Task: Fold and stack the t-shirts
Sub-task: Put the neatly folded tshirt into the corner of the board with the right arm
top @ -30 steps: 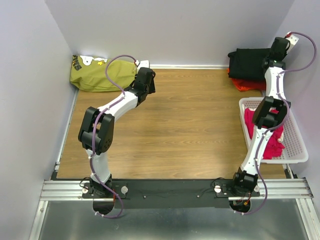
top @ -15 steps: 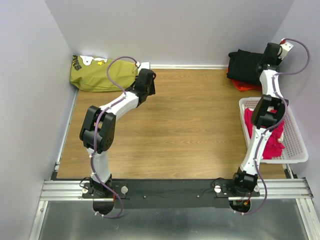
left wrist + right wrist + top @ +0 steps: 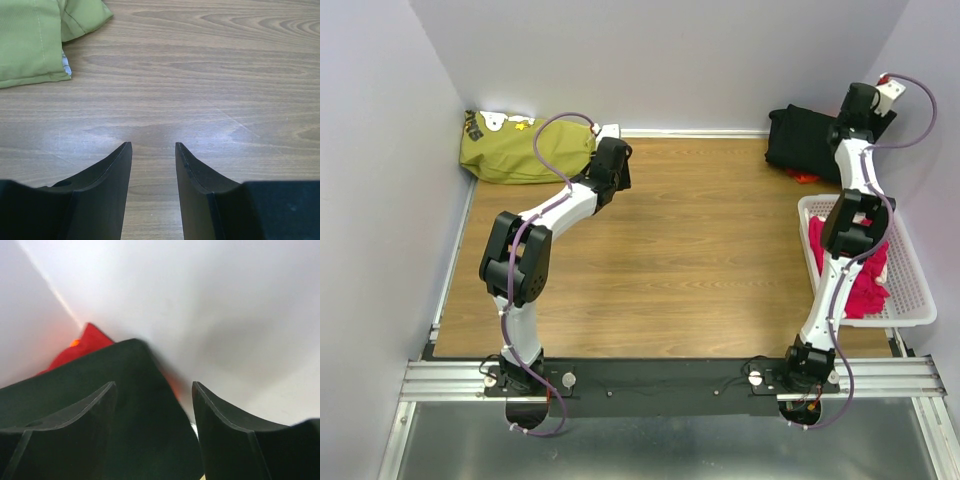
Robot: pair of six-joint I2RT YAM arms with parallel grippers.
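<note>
At the lower right of the top view, the white basket [image 3: 912,285] sits on the right edge of the wooden table [image 3: 700,260]. It holds crumpled bright pink t-shirts [image 3: 865,285], and the right arm's elbow hangs over its far end.

In the upper left part of the frame, the left gripper [image 3: 611,160] hovers over bare wood. The left wrist view shows its two dark fingers [image 3: 117,165] parted with nothing between them but table. An olive-green folded garment [image 3: 515,150] with a yellow star and a white patch lies just beyond it in the far left corner. It is near the gripper but not touching.

In the upper right corner, the black t-shirt [image 3: 802,140] lies bunched against the back wall. A sliver of the red t-shirt [image 3: 807,178] pokes out from under its near edge. The right gripper [image 3: 858,100] is at the right-hand end of that black pile, close to the side wall.

In the right wrist view its fingers [image 3: 90,415] are spread apart and released. The black cloth passes under the left finger and fills the lower left of the gap, while pale wall shows through the rest. Whether the fingertips touch the fabric cannot be told. The red cloth appears past the black one, toward the upper left of that view, where the two walls meet.
</note>
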